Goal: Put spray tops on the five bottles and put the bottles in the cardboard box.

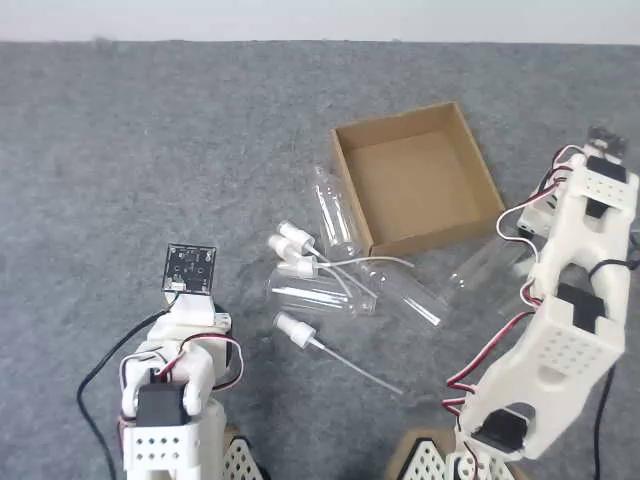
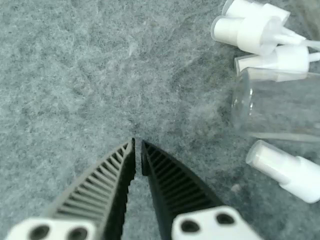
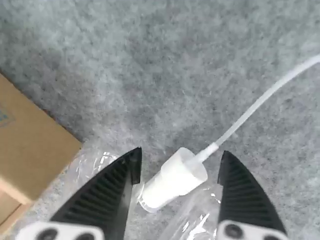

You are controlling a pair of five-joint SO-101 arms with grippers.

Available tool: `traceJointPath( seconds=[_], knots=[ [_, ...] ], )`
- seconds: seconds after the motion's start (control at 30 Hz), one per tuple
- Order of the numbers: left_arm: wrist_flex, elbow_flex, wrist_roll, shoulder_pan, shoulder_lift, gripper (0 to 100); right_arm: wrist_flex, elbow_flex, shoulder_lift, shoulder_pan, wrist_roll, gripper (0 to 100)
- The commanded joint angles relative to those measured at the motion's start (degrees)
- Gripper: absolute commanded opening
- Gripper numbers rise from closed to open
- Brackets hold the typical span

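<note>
— Closest to us is the right arm [image 1: 555, 350], isn't it? It's the biggest thing on the table.
— It is: white, bent up along the right edge. The left arm [image 1: 170, 400] sits lower at the near left, its wrist over bare grey carpet [image 1: 130, 140].
— And the cardboard box [image 1: 432, 238]?
— Toward the far right, open side up, just beside the right arm. Every bottle I can make out lies outside it on the carpet.
— Where exactly?
— The first bottle [image 1: 335, 210] lies along the box's left wall, touching its near corner. The second bottle [image 1: 318, 296] lies crosswise in the middle. The third bottle [image 1: 405, 290] slants just to the right of that. The fourth bottle [image 1: 490, 265] lies between the box's front wall and the right arm.
— What about the right gripper [image 3: 181, 152]?
— Spread wide, one jaw on each side of a white spray top [image 3: 172, 181] whose thin tube runs away across the carpet. Neither jaw touches it, as far as I can see. There's clear bottle plastic under it, but I can't tell whether the top is seated on a neck.
— And the left gripper [image 2: 138, 144]?
— All but closed, just a sliver between the tips, nothing in it, pointing down at the carpet.
— Any loose pieces?
— Three tops [image 1: 297, 250] lie close together by the second bottle's end. A lone top [image 1: 295, 327] lies nearer the left arm, its long tube trailing off to the right.
</note>
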Motion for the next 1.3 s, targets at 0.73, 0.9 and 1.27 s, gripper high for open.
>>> traceJointPath(
  seconds=[0.73,0.9,1.27],
  knots=[
    [0.26,-0.48,-0.35,-0.35,-1.05,1,-10.51,6.33,-4.35,5.49,-2.99,7.7],
    [0.26,-0.48,-0.35,-0.35,-1.05,1,-11.12,6.15,-4.53,6.02,1.67,4.6],
    [0.26,-0.48,-0.35,-0.35,-1.05,1,-8.84,2.02,-10.59,5.58,2.29,4.1]
  ],
)
